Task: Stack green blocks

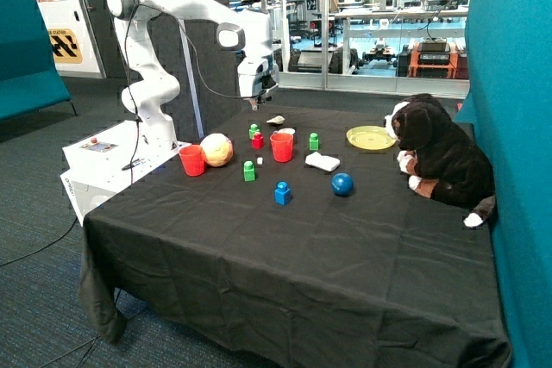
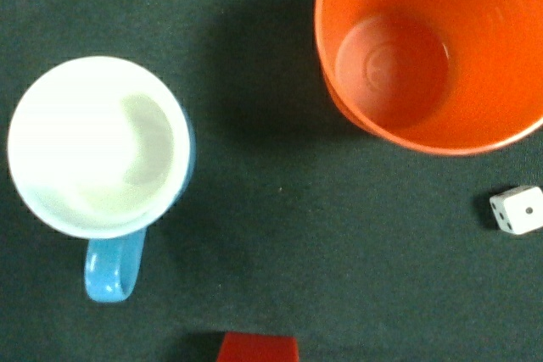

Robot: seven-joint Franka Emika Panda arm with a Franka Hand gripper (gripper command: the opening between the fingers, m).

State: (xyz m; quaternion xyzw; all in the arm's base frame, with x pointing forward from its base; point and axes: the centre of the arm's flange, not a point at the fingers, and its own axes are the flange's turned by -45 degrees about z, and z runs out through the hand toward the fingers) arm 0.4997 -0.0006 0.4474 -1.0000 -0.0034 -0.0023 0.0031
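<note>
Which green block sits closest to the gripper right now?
The green block touching the small red block, behind the red cup; the gripper hovers above it. The other two stand farther off.

A black-draped table [image 1: 259,247] is seen mid-frame; green blocks [image 1: 249,171], red cups [image 1: 281,146], a ball [image 1: 342,184] and a plush dog [image 1: 440,157] are set on it.

Open cloth between mug [image 2: 97,148] and cup [image 2: 433,48]

Even indoor light, soft shadows — white mug [image 2: 97,146] interior overexposed
</note>
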